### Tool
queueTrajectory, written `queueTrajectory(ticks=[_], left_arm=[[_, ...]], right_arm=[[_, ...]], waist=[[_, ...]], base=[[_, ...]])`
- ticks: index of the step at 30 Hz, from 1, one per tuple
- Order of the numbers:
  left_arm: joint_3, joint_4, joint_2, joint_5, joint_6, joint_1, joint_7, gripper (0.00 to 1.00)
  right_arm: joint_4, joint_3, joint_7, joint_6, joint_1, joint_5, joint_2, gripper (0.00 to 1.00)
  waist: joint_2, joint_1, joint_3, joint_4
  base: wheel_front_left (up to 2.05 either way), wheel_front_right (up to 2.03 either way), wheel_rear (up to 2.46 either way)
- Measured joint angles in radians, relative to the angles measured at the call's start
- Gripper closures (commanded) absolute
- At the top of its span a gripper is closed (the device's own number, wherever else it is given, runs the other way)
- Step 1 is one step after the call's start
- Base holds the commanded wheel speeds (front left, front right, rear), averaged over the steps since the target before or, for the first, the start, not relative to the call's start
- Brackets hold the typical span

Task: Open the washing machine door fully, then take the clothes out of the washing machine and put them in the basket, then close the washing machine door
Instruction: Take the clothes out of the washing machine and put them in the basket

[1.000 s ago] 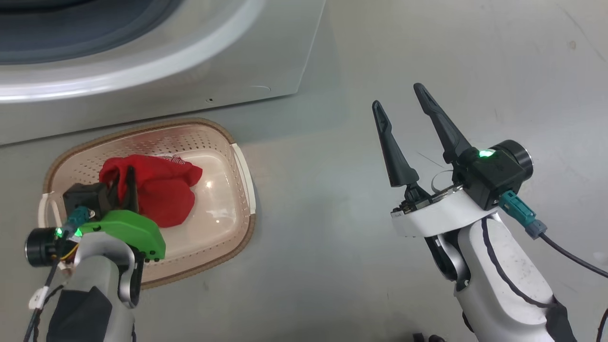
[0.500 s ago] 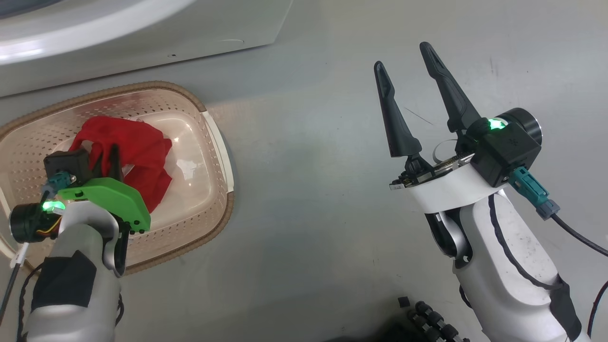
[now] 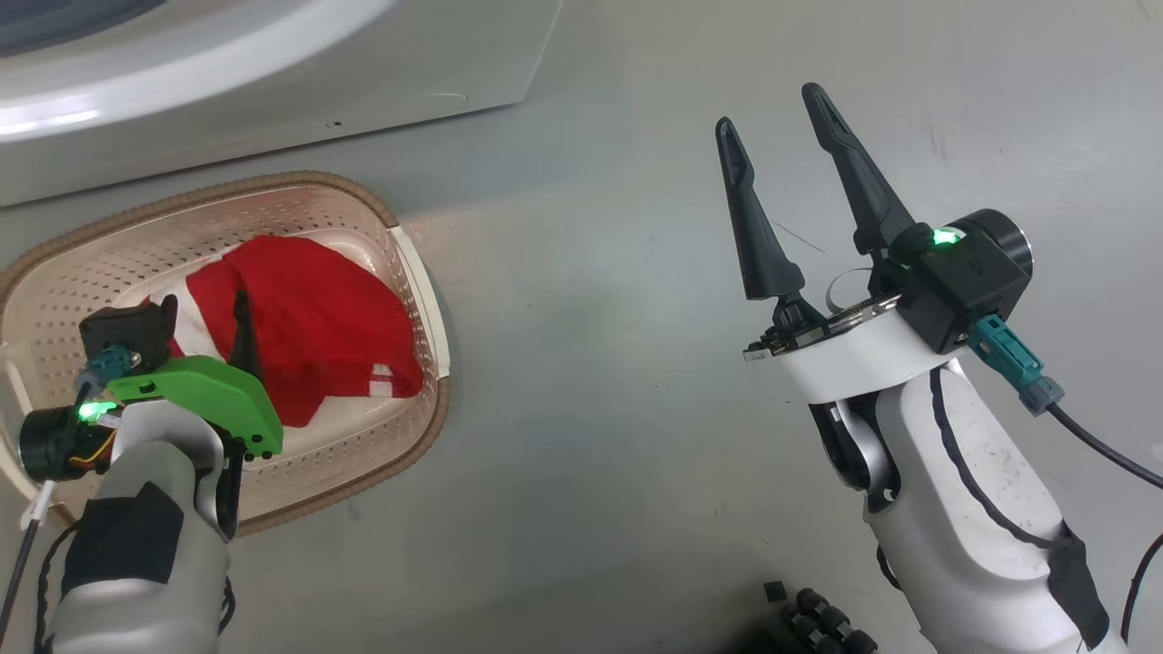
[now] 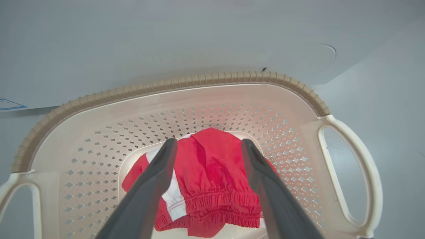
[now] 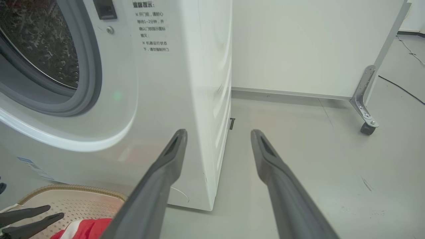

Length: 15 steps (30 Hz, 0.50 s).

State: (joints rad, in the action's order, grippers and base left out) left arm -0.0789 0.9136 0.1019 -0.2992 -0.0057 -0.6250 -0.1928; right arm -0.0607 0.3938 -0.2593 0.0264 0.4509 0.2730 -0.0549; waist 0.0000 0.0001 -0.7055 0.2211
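The clothes (image 3: 318,336), a red garment with white trim, lie loose on the floor of the cream basket (image 3: 273,186), which stands on the floor in front of the washing machine (image 3: 273,82). My left gripper (image 3: 207,304) hangs over the basket, open. In the left wrist view the left gripper (image 4: 209,142) has its fingers apart above the clothes (image 4: 212,186), clear of the basket's rim (image 4: 199,81). My right gripper (image 3: 768,109) is open and empty over bare floor to the right. The right wrist view has the right gripper (image 5: 219,132) facing the machine's corner (image 5: 186,66) and open drum (image 5: 40,43). The washing machine door is out of view.
Grey floor stretches right of the basket. A white panel on a castor bracket (image 5: 365,99) stands behind the machine, with a cable (image 5: 401,88) on the floor by it. A black ridged part (image 3: 818,618) sits at the head view's bottom edge.
My left gripper has opened and let go of the red garment, which has dropped and spread over the basket's floor. The head camera shifted early on. The right arm has barely moved.
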Motion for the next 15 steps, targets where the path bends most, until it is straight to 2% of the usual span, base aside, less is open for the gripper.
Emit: queueTrajectory(ticks=[9, 15], left_arm=[[-0.002, 0.017, -0.027, 0.0, -0.021, 0.0, -0.056, 0.0], [-0.007, -0.021, -0.048, -0.002, -0.045, 0.014, -0.059, 0.0]], right_arm=[[-0.034, -0.007, 0.0, 0.002, -0.001, 0.001, 0.0, 0.0], [-0.066, -0.025, 0.0, -0.002, -0.02, 0.001, -0.001, 0.0]], waist=[[0.0, 0.0, 0.065, -0.022], [0.0, -0.0001, 0.125, -0.05]], base=[[0.0, 0.0, 0.0], [0.0, 0.0, 0.0]])
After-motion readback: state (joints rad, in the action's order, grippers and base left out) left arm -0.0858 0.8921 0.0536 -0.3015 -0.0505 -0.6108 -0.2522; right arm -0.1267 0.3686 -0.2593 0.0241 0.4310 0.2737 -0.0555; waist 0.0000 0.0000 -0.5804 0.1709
